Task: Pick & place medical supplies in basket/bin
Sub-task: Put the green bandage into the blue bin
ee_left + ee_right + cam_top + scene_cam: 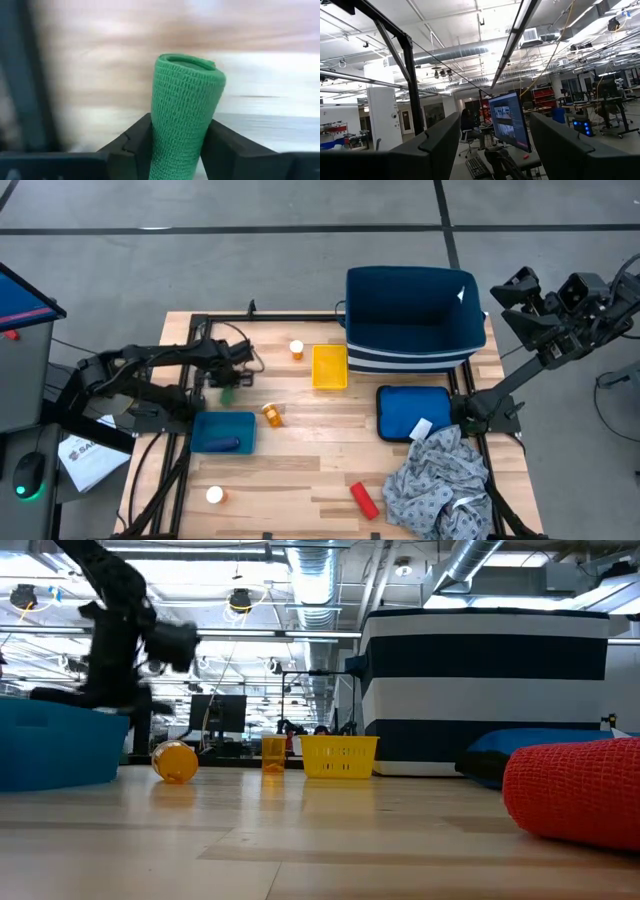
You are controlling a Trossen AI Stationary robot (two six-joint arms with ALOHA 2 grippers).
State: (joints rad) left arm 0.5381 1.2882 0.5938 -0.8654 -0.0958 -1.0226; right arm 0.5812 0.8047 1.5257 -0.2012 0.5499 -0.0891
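My left gripper (229,387) hovers over the table's left part, just beyond the small blue bin (222,431), and is shut on a green roll of wrap (185,110). A blue cylinder (226,444) lies in that bin. Three orange pill bottles with white caps rest on the wood: one upright (297,350), one on its side (272,415), one near the front edge (214,495). The red cylinder (364,500) lies beside the grey patterned cloth (440,480). My right gripper (492,145) is open, raised beyond the table's right edge. My left gripper pinches the green roll by its lower part (175,150) between the two fingers (130,145), one on each side of its round wall. The roll sticks out past the fingertips, its open end (189,62) farthest from them. It is lifted clear of the table.
A yellow basket (329,367) stands mid-table, and a large blue striped bin (415,320) fills the far right. A flat blue tray (400,412) lies in front of it, with a white item (421,428) at the cloth's edge. Bare wood shows in the middle front.
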